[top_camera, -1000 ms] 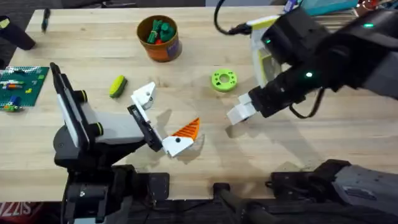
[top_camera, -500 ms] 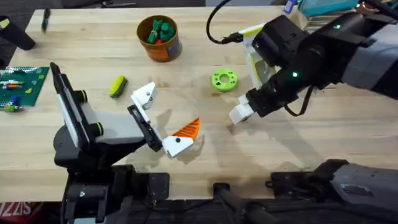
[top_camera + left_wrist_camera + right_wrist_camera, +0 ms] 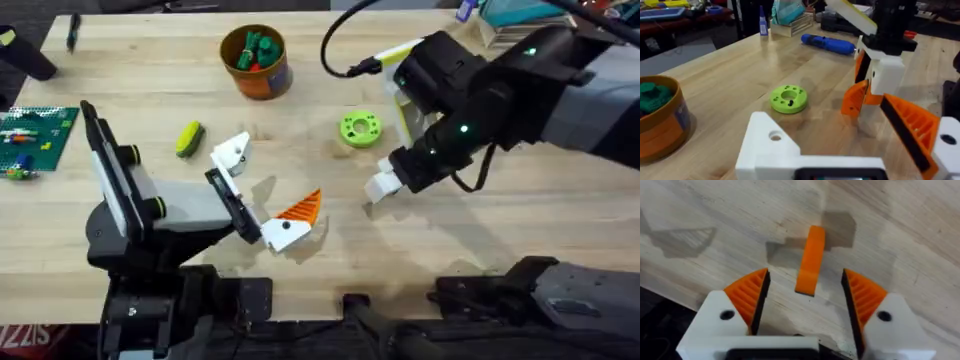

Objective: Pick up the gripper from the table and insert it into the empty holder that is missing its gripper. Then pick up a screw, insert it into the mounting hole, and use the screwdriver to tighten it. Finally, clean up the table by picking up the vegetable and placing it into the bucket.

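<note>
- Two orange ribbed pads (image 3: 751,296) of the right gripper (image 3: 805,302) stand spread wide, and the small orange wedge lies flat on the table (image 3: 900,225) in the gap between them, just ahead of the fingertips and touching neither.
- Judged from its look, that wedge is light, stiff moulded plastic: it should not crush, but its smooth sides could slip or twist, so a squeeze across its two long flanks near the middle seems the safest hold.
- Seen from overhead, the right gripper (image 3: 383,185) hangs low over the table right of centre, below the green ring (image 3: 360,129).
- Farther left, the left gripper (image 3: 258,195) rests parted and holds nothing; one finger carries its orange pad (image 3: 299,209), the other is the bare white holder (image 3: 232,153), well apart from the wedge.
- Beyond it lies the vegetable (image 3: 189,138), alone on the wood.
- Farthest back stand the bucket (image 3: 262,72) and, in the left wrist view, the screwdriver (image 3: 829,44).
</note>
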